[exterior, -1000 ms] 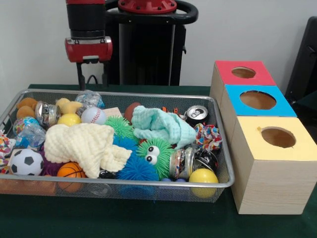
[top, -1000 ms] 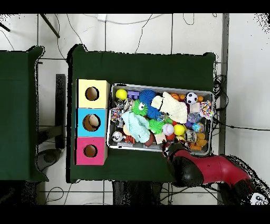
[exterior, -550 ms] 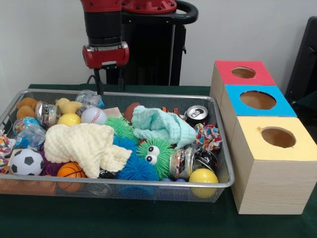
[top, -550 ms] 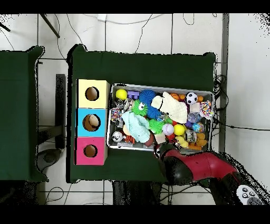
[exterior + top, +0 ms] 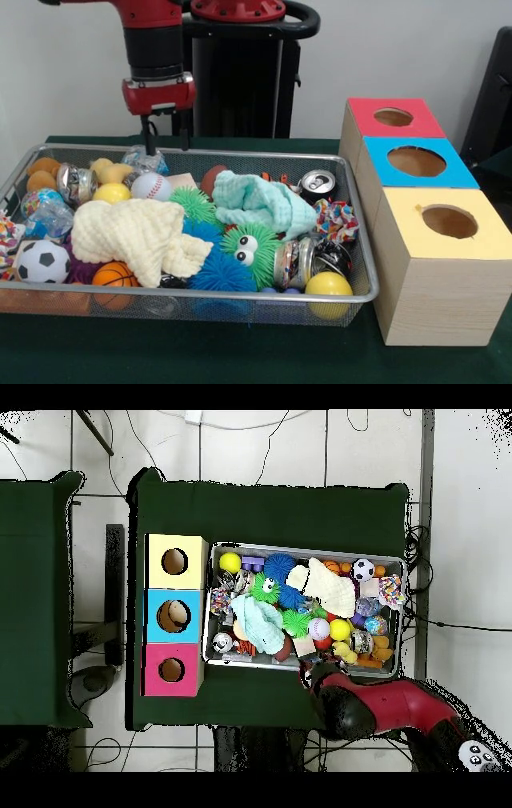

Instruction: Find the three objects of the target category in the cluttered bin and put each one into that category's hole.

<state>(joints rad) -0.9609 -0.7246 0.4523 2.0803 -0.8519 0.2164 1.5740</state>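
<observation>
My gripper (image 5: 166, 138) hangs open and empty over the back rim of the wire bin (image 5: 200, 297), left of centre. Just below and in front of it lie a baseball (image 5: 150, 186), crinkled clear plastic (image 5: 146, 159) and a yellow ball (image 5: 111, 193). Three boxes stand to the bin's right, each with a round hole on top: red (image 5: 392, 118), blue (image 5: 416, 162) and yellow (image 5: 449, 222). In the overhead view the red arm (image 5: 380, 704) reaches the bin's lower edge (image 5: 300, 668) and hides the gripper.
The bin is packed: a cream cloth (image 5: 140, 232), a mint cloth (image 5: 260, 204), a green fuzzy toy with eyes (image 5: 250, 250), a soccer ball (image 5: 43, 262), a basketball (image 5: 113, 276), and cans (image 5: 318, 184) (image 5: 76, 182) (image 5: 294, 262).
The gripper swung right along the bin's back edge, then came partway back left and slightly lower. It stays open and empty. Nothing in the bin moved.
</observation>
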